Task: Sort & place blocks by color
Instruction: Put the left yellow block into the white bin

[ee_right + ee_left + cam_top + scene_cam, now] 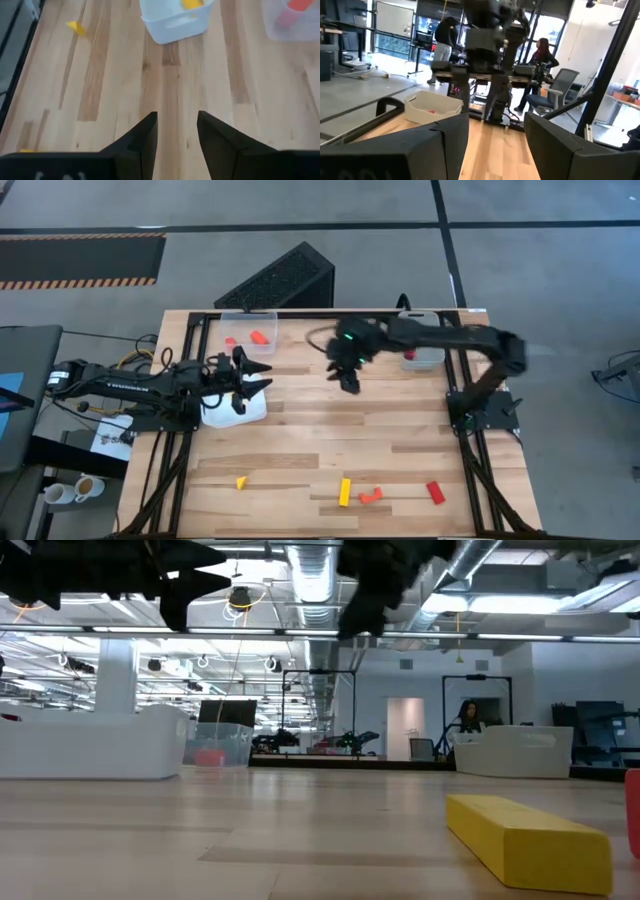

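Note:
Both grippers hang open above the table and hold nothing. My left gripper (pixel 262 376) hovers at the right edge of the white tray (pixel 225 416). My right gripper (pixel 348 380) is over bare wood at the table's middle, toward the far side; its fingers stand apart in the right wrist view (pixel 177 135). Along the near edge lie a yellow wedge (pixel 241 481), a yellow bar (pixel 345 492), an orange arch (pixel 371 496) and a red block (pixel 435 492). A yellow block (pixel 192 4) lies in the white tray.
A clear bin (pixel 240 318) at the far edge holds an orange block (pixel 260 337) and a red one (pixel 231 340). Another bin (pixel 432 360) at the far right holds a red block (pixel 410 354). Bare wood lies between the grippers and the near-edge blocks. People stand in the room beyond.

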